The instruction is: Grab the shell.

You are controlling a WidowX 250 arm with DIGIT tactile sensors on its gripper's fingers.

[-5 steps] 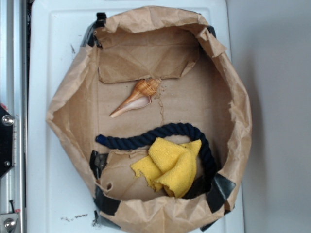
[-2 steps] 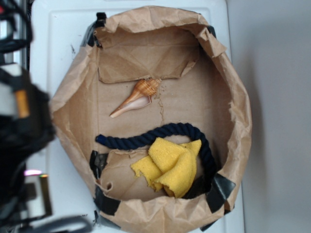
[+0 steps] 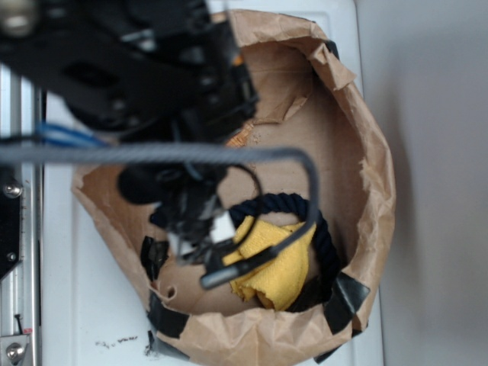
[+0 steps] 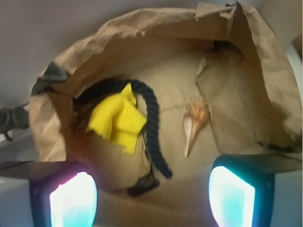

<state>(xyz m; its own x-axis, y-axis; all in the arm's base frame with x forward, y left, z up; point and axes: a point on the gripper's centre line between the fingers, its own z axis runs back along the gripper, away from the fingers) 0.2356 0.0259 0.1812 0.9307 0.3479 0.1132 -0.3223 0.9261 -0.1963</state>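
Swung in over the crumpled brown paper bag (image 3: 366, 152); end effector (image 4: 151, 189) spread open, empty, above the ribbed orange-tan spiral shell (image 4: 195, 124); descent pending.

Shell (image 4: 193, 126): one small spiral seashell, elongated. Wide end orange-tan with ribbed, striped whorls; body pinkish-cream, narrowing to a long thin point. From my wrist view it lies flat on the brown paper floor, wide end toward the top of that picture and the point toward the bottom, tilted slightly left. It sits free, touching nothing but the paper beneath it, just beside a raised paper fold on its right. In the exterior view my own arm covers nearly all of it; only a sliver of the orange ribbed end (image 3: 240, 137) shows at the arm's edge.
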